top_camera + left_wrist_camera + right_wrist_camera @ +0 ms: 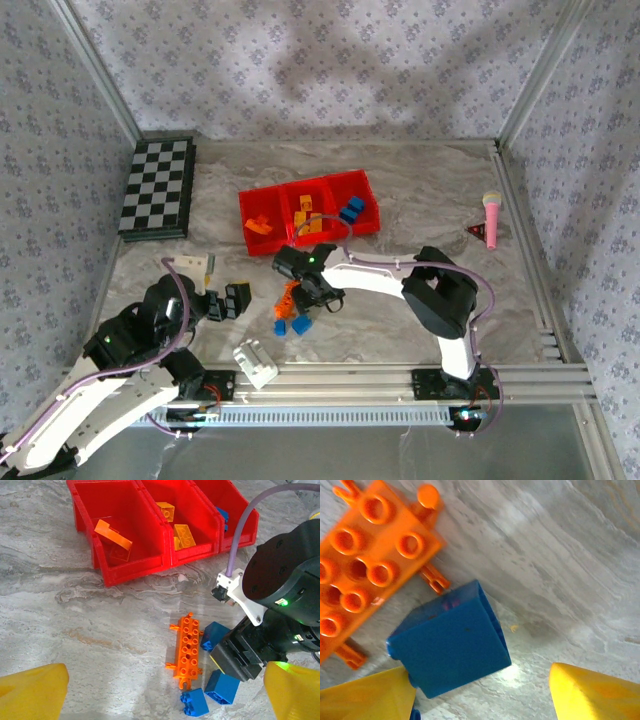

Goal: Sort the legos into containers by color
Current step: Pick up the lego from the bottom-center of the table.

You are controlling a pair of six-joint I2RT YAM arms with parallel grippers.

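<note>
While my right jaws stand apart, the blue lego (450, 640) lies on the counter (560, 555) between them, crowding one fingertip (365, 695), orange plate (370, 555) just beside; left jaws gape wide, farther off.

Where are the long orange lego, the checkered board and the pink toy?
long orange lego (187, 650): left wrist view, middle of its studded top.
checkered board (157, 187): top external view, middle of its squares.
pink toy (492, 228): top external view, its pink handle.
</note>
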